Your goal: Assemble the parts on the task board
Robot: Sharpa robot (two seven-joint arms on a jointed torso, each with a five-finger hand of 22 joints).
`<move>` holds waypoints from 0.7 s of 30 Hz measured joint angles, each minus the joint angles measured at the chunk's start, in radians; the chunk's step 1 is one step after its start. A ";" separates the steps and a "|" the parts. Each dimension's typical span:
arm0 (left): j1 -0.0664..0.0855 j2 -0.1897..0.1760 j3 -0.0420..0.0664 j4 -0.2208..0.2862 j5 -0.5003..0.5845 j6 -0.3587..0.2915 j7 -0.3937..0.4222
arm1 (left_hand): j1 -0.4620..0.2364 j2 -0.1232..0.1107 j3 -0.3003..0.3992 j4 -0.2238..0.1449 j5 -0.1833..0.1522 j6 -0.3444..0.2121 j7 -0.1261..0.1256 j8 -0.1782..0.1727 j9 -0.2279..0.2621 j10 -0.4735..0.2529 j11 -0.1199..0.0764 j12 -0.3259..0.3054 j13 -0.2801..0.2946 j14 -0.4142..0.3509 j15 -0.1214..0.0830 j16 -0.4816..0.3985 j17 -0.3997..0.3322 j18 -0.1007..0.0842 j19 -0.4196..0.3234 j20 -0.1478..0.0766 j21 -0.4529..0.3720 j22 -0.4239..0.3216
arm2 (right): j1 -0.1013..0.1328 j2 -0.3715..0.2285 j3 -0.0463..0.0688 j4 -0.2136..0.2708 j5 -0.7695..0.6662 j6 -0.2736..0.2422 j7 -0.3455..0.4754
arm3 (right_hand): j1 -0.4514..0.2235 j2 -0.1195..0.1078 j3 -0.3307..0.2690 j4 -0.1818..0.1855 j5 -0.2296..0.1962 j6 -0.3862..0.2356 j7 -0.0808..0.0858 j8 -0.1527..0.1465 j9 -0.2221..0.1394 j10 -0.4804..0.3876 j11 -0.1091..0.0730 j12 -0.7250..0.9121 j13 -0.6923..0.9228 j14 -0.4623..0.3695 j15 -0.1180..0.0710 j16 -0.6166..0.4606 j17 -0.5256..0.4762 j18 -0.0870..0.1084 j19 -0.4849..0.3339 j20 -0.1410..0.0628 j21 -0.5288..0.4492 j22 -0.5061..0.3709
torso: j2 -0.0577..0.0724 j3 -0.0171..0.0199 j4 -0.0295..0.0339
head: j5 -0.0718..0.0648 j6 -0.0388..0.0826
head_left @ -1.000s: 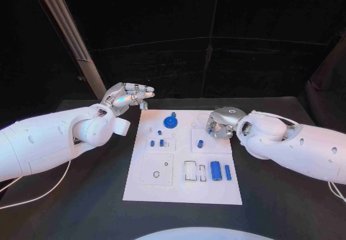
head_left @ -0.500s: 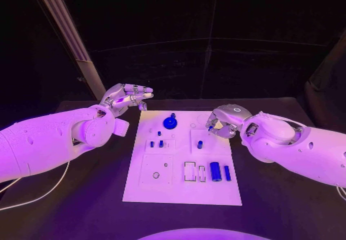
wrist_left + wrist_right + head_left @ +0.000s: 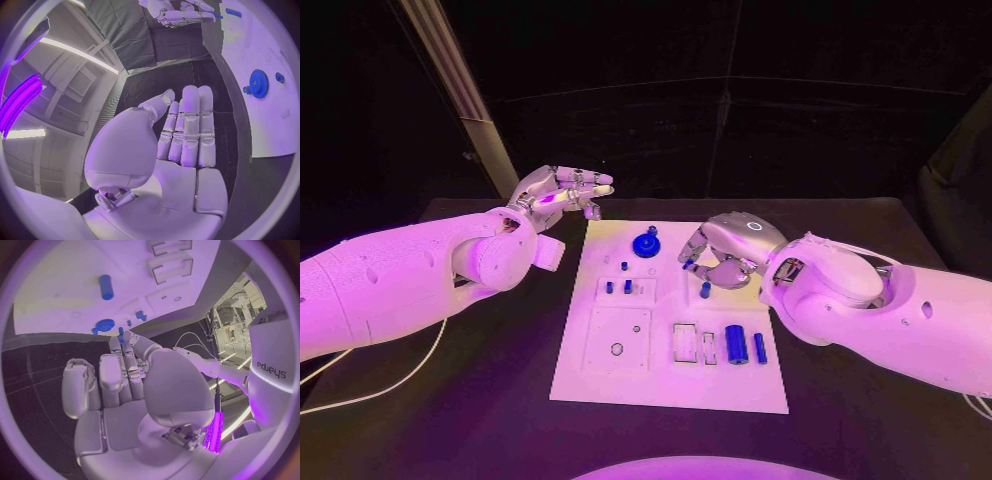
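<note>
My right hand [image 3: 715, 256] has moved in over the task board [image 3: 672, 390], fingers pinching a small blue part, nearing a small blue peg [image 3: 705, 290]. Left hand [image 3: 564, 193] stays open, idle.

A black, matte-topped table [image 3: 473, 420] fills the lower half of the frame. Directly on it, at the centre, lies a flat white rectangular task board [image 3: 596, 385], its long sides running from the lower frame toward the upper middle.
</note>
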 measured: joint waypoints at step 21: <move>0.000 0.029 0.000 -0.003 0.000 0.000 0.000 | 0.000 0.000 0.000 0.000 0.000 0.000 0.000 0.000 -0.001 0.000 0.000 0.000 0.000 0.000 0.000 0.000 -0.001 0.000 0.000 0.000 -0.004 -0.002 | -0.079 0.222 -0.007 -0.121 0.031 0.098 0.041 | 0.000 0.000 -0.001 -0.001 0.000 0.000 0.000 -0.004 -0.001 0.000 0.000 -0.001 -0.001 0.000 0.000 0.000 -0.002 0.000 0.000 0.000 0.000 0.000 | 0.002 -0.0012 -0.0006 | 0.057 -0.021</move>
